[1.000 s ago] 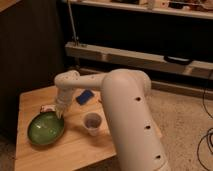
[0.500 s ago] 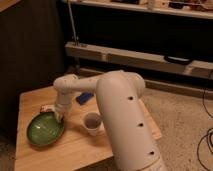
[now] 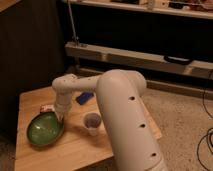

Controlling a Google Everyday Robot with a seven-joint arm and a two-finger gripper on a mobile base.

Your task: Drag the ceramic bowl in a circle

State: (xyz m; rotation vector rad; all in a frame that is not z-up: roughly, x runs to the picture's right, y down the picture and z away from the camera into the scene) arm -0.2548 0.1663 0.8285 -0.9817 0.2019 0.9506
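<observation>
One glossy green ceramic bowl (image 3: 44,130) sits on the wooden table (image 3: 75,150), and the gripper (image 3: 61,119) is down at the bowl's right rim; can't tell if it's clamped or loose. The plastic cup (image 3: 92,121) stands right of the bowl, apart from it, and the small packet (image 3: 47,107) just behind the bowl has print too blurry to read.

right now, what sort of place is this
Probably a lab or workshop: a low wooden table, metal shelving behind, cables on carpet. The tool sits at the rim of the ceramic bowl.
</observation>
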